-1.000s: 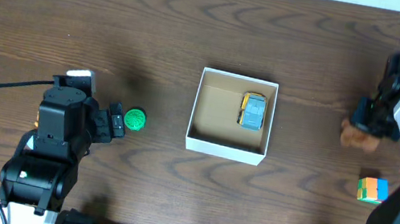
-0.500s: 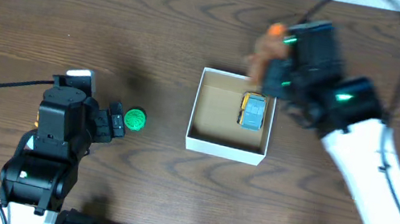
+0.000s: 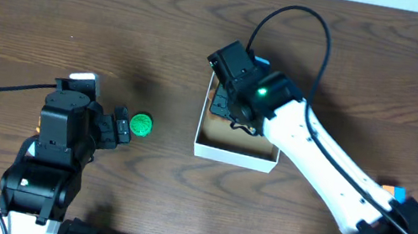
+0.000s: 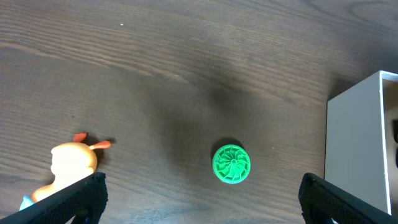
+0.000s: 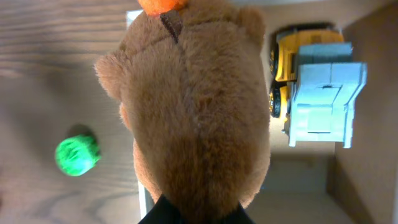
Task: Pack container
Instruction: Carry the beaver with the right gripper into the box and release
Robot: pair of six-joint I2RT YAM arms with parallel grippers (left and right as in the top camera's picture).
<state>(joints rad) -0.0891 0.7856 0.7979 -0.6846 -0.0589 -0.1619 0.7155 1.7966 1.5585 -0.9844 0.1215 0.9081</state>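
Right gripper (image 3: 228, 96), clamped on the teddy bear (image 5: 193, 106), hangs over the left wall of the box (image 3: 235, 156) at mid-table. Carry the bear right, clear of the wall and short of the toy truck (image 5: 317, 93), before you release. Left gripper (image 4: 202, 190) gapes empty beside the green ball (image 4: 231, 164).

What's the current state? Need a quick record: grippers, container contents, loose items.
right gripper: shut on plush bear, over the container
left gripper: open, empty, green disc just ahead on the table
in container: toy truck, yellow and blue
outside container: green disc, duck toy, orange-blue block
bear released: not yet
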